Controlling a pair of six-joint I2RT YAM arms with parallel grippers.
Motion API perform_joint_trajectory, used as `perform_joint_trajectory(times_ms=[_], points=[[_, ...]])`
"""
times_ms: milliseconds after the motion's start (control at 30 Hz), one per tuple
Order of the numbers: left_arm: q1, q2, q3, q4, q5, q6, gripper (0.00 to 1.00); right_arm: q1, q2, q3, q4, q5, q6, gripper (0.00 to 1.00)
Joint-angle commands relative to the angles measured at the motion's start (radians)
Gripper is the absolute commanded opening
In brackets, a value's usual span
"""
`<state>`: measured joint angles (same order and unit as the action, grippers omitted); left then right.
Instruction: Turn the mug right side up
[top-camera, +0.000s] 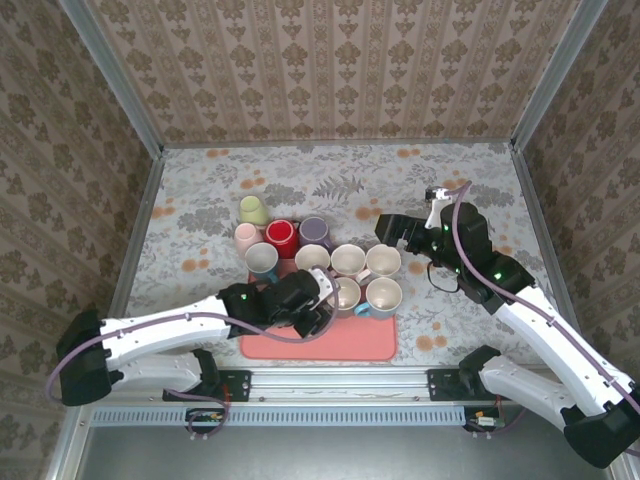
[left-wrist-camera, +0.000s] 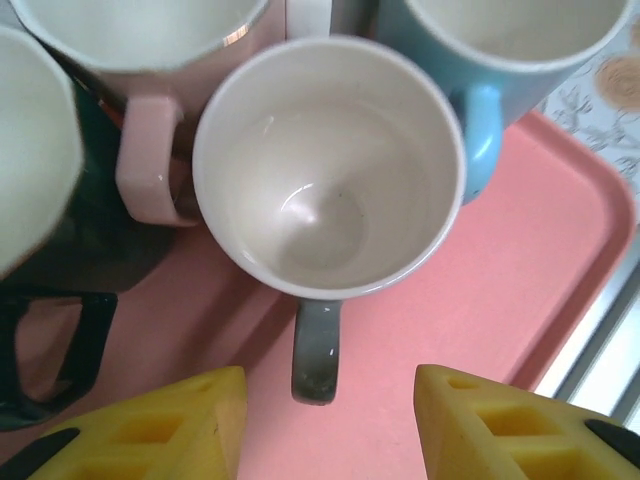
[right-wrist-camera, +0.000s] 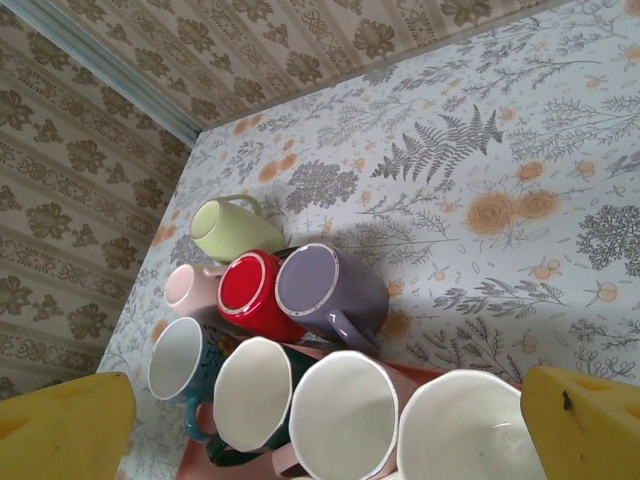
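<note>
Closely around mug (left-wrist-camera: 330, 170), other mugs (left-wrist-camera: 480, 140)

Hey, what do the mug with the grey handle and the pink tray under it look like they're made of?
Grey-handled mug: probably glazed ceramic; glossy off-white inside with soft highlights, and a thick rounded rim. Pink tray: likely moulded plastic; smooth, even, fairly matte colour and a raised rounded edge.
</note>
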<state>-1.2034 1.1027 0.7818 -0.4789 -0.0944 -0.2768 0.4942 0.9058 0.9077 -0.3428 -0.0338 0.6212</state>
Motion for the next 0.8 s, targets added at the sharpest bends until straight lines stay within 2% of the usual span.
perform_joint_trajectory(times_ms=[0,300,433,633,767], points=[[0.016,-0.039,0.075,-0.068,0.035,-0.030,0.48,-0.006,0.005,0.013,0.010,-0.008,-0.024,1.00],[0.261,-0.022,0.174,-0.080,0.225,-0.023,0.48,-0.006,0.040,0.005,0.022,-0.039,-0.033,1.00],[0.438,0.015,0.257,-0.070,0.284,-0.041,0.48,-0.006,0.051,0.009,0.018,-0.038,-0.043,1.00],[0.692,0.096,0.318,0.021,0.276,-0.118,0.54,-0.006,0.074,0.013,0.020,-0.051,-0.050,1.00],[0.742,0.201,0.430,-0.094,0.085,-0.154,0.61,-0.006,0.096,0.024,0.003,-0.056,-0.061,1.00]])
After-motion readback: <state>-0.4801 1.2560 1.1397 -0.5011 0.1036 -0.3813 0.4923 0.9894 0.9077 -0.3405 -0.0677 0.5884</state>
